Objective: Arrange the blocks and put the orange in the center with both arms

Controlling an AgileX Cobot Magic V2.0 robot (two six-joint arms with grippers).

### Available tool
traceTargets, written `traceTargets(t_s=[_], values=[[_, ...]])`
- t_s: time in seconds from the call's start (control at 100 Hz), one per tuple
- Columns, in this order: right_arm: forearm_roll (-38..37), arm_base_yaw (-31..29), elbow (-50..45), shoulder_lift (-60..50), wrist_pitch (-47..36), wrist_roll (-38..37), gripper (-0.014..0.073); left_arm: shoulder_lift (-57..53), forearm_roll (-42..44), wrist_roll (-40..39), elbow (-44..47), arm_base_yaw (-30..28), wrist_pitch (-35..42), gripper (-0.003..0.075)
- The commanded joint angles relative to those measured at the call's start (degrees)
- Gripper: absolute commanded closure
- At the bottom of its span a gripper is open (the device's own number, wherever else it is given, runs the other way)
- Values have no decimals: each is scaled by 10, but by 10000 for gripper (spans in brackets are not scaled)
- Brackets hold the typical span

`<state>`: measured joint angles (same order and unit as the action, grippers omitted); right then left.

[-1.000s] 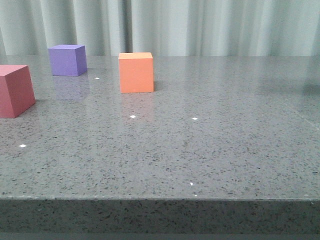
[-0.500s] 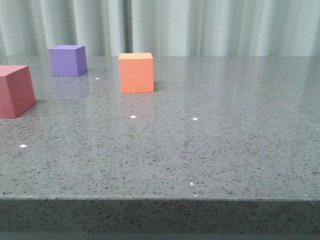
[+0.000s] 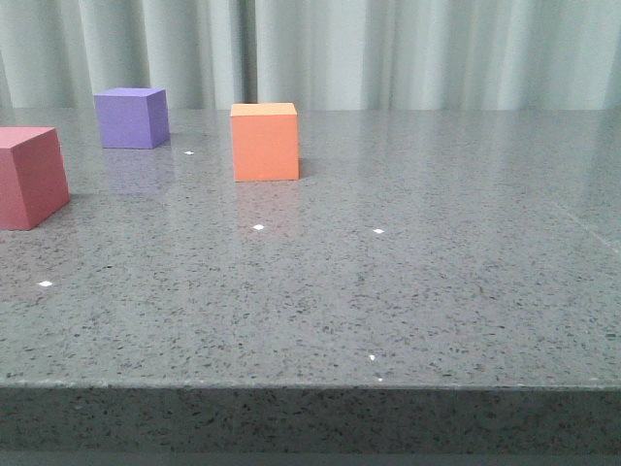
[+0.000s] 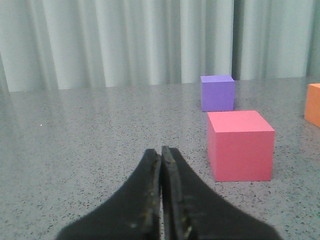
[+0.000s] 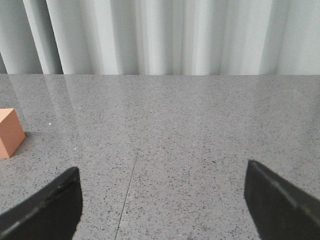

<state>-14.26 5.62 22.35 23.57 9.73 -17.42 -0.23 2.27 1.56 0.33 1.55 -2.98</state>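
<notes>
The orange cube stands on the grey speckled table, left of its middle. The purple cube sits further back and to the left. The pinkish-red cube is at the left edge, nearer the front. No gripper shows in the front view. In the left wrist view my left gripper is shut and empty, low over the table, with the pinkish-red cube just ahead beside it, the purple cube behind that, and the orange cube at the edge. My right gripper is open and empty; the orange cube lies off to one side.
A pale pleated curtain hangs behind the table. The table's front edge runs across the front view. A thin seam crosses the tabletop under my right gripper.
A faint dark reflection at the table's right side in the front view has faded away. The three cubes have not moved.
</notes>
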Motion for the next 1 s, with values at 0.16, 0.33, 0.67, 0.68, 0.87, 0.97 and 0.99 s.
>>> traceTargets(t_s=[0.16, 0.33, 0.67, 0.68, 0.87, 0.97, 0.99], values=[[-21, -4, 14, 0, -37, 6, -38, -19, -4, -1, 24, 1, 47, 741], [-22, -4, 14, 1, -37, 6, 191, -19, -4, -1, 24, 1, 47, 741], [-22, -4, 14, 1, -37, 6, 662, -19, -4, -1, 24, 1, 47, 741], [-22, -4, 14, 1, -37, 6, 662, -19, -4, -1, 24, 1, 47, 741], [-22, -4, 14, 1, -37, 6, 662, -19, -4, -1, 24, 1, 47, 741], [-22, -4, 14, 1, -37, 6, 662, -19, -4, -1, 24, 1, 47, 741], [-22, -4, 14, 1, -37, 6, 662, -19, -4, -1, 24, 1, 47, 741]])
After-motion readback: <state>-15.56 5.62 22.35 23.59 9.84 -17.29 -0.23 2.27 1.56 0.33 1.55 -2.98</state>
